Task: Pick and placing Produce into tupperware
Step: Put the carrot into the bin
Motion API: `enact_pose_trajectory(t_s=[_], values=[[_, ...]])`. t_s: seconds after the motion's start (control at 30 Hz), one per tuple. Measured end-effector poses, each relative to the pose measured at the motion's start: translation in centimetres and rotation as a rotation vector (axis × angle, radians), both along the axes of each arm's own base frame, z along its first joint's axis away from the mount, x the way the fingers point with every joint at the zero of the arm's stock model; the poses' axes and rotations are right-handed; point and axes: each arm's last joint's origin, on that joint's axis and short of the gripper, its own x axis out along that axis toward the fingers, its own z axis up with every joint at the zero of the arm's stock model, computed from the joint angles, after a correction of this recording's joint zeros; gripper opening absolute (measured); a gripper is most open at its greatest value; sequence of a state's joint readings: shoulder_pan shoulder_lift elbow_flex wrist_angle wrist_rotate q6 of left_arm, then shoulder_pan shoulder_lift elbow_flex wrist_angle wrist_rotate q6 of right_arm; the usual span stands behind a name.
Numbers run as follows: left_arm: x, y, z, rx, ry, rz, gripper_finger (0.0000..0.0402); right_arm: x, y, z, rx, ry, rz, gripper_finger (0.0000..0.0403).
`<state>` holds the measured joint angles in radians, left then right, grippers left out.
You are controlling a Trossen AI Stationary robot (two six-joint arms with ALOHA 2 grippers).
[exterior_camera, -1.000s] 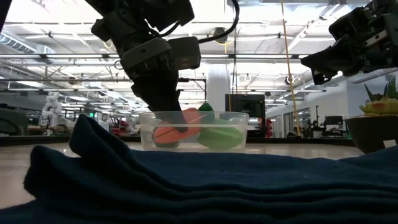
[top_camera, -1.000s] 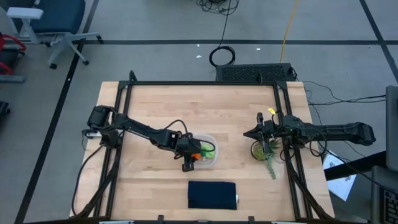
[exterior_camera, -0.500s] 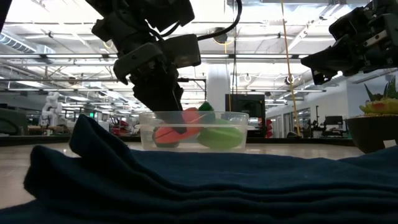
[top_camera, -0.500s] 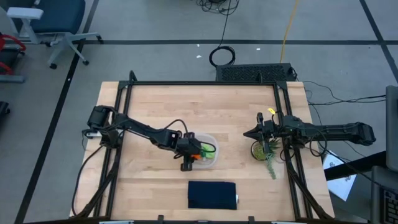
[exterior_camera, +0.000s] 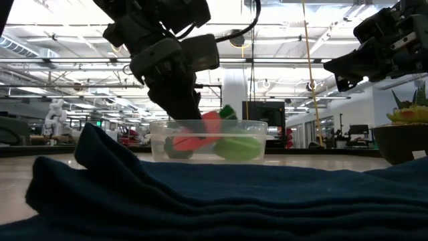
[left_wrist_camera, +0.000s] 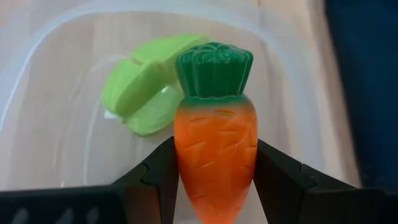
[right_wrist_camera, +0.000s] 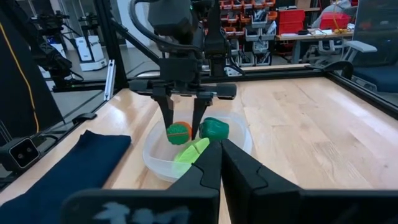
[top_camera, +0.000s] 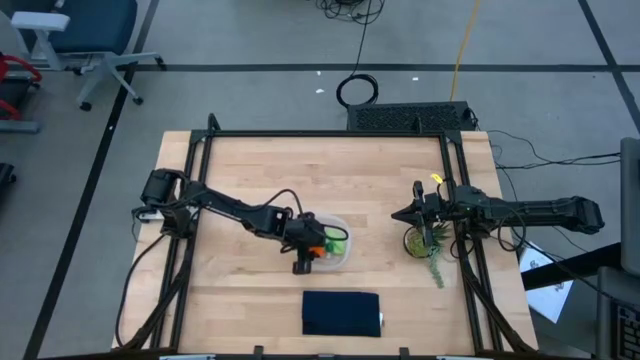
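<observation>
Your left gripper (left_wrist_camera: pixel 214 180) is pinching the orange plastic toy carrot with its green top (left_wrist_camera: pixel 216 134) over the clear rounded-square plastic tupperware (left_wrist_camera: pixel 46 68).

The carrot sits clamped between the two dark fingers (left_wrist_camera: pixel 155 177), its top tilted past their tips, with the light yellow-green leafy toy piece (left_wrist_camera: pixel 146 90) just beyond them on the tub floor and the dark green round piece (right_wrist_camera: pixel 214 128) beside it. If you release while it is tilted, it could roll against the wall or nudge the light tub across the bench (top_camera: pixel 330 175). Compared with a second ago, the carrot is lifted and more slanted. Your right gripper (top_camera: pixel 397 213) waits with fingers pressed together, well apart, near the potted plant (top_camera: pixel 425 243).
</observation>
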<state>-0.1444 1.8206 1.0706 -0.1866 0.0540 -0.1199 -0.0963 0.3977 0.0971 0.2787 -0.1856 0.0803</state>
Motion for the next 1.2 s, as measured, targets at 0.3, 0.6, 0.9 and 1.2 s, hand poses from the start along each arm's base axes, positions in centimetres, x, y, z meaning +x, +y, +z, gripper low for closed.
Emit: enact_pose_trajectory(t_s=[0.3,0.6,0.9,1.2], values=[[0.1,0.0,0.1,-0.009,-0.008,0.011,0.0166,0.0,0.0,0.0,0.005,0.000,0.000,0.0000],[0.1,0.0,0.0,-0.029,-0.001,0.042,0.0166,0.0,0.0,0.0,0.005,0.000,0.000,0.0000],[-0.3,0.5,-0.3,-0.045,0.057,0.089,0.0166,0.0,0.0,0.0,0.005,0.001,0.000,0.0000],[-0.4,1.4,-0.4,-0.053,0.086,0.065,0.0166,0.0,0.0,0.0,0.005,0.000,0.000,0.0000]])
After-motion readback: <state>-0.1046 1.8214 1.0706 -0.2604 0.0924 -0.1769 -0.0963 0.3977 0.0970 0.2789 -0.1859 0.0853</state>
